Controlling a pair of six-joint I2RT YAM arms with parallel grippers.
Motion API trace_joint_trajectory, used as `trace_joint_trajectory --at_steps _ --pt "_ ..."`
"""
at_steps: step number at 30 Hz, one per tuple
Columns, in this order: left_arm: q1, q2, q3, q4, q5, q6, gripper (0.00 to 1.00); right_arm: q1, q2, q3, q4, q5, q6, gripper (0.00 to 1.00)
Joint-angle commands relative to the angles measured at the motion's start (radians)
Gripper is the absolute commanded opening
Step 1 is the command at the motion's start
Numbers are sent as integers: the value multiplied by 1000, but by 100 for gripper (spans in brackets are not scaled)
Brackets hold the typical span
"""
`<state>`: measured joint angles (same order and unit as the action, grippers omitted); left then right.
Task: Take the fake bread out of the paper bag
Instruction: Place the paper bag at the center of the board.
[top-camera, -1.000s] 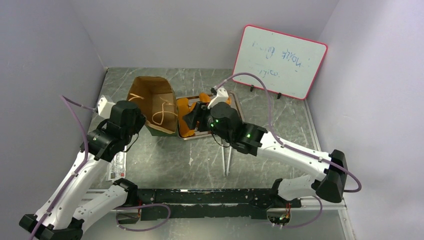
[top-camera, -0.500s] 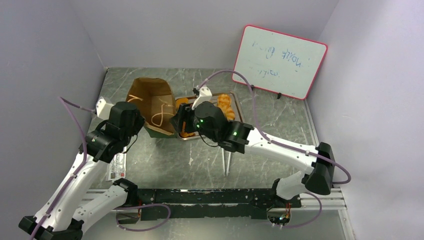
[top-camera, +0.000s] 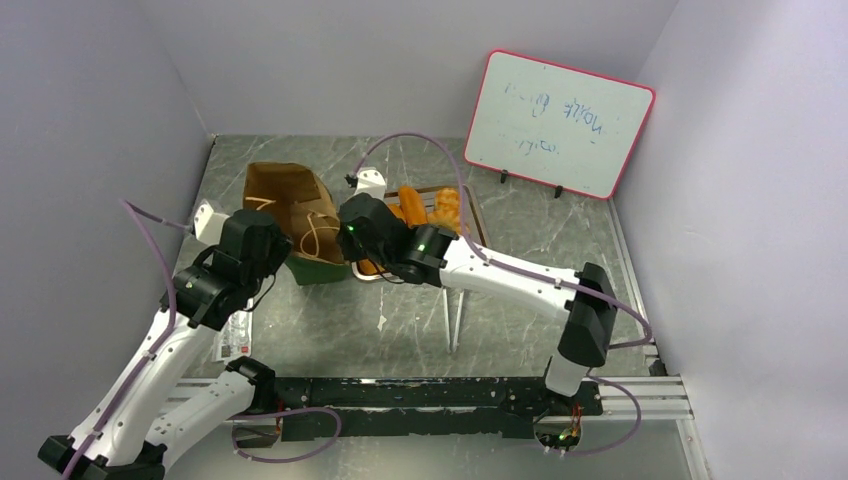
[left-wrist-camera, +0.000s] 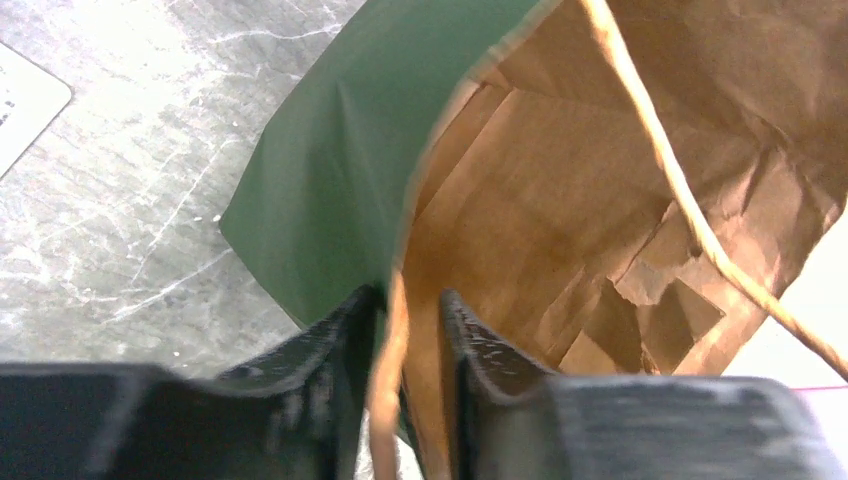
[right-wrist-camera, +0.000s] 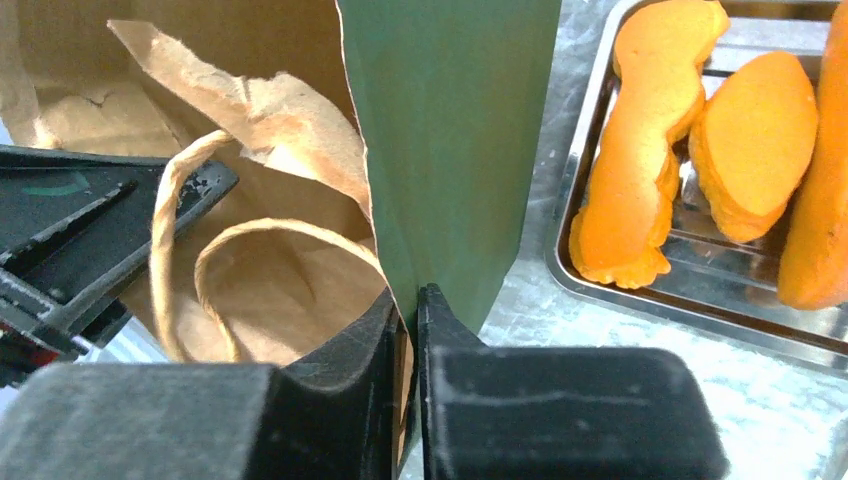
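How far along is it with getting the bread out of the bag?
Nearly done, it seems. Several pieces of bread lie in the tray beside the bag. In hand: the right hand pinches the bag's rim; the left hand has it loose between its fingers. The inside that shows holds no bread, but the bottom is not fully visible, so a piece may be left.

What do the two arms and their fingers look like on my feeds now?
Both have white links with chunky black joint housings: left arm, right arm. A purple cable runs along each, left cable and right cable. Green lights glow on the right arm's wrist housing. The left fingers and right fingers are matt black and blocky.
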<state>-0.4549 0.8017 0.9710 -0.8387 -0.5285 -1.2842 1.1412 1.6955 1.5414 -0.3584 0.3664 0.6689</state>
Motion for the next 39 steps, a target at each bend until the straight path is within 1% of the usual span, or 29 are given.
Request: trace_joint_trajectory --at_steps 1,3,6,11,15,16,17,18,22,24,29,33,39 --pt "9 -23 -15 49 22 23 30 5 28 103 -96 49 -12 4" --pt "9 -32 -13 54 17 46 40 5 48 146 -128 54 -6 0" --pt "9 -44 5 63 7 83 49 4 86 226 -180 48 14 0" --pt "9 -62 57 112 -14 171 61 4 139 307 -231 28 49 0" --pt "9 -61 107 136 -26 252 64 5 187 381 -289 31 70 0" --pt "9 -62 122 143 -21 282 77 4 200 399 -304 31 75 0" --pt "9 -63 134 157 -14 302 97 4 208 413 -317 33 80 0" --pt "9 -63 146 167 -9 330 100 6 214 428 -328 32 83 0" --pt "9 -70 169 173 -4 370 100 5 244 487 -376 39 97 0" --pt "9 -89 156 180 -8 376 100 4 264 526 -409 43 106 0" --pt "9 -156 121 248 -25 433 93 1 310 598 -487 52 136 0" --pt "9 -167 120 260 -76 478 89 1 351 655 -549 73 156 0" --pt "9 -185 72 255 -209 502 82 -20 384 687 -584 72 177 0"
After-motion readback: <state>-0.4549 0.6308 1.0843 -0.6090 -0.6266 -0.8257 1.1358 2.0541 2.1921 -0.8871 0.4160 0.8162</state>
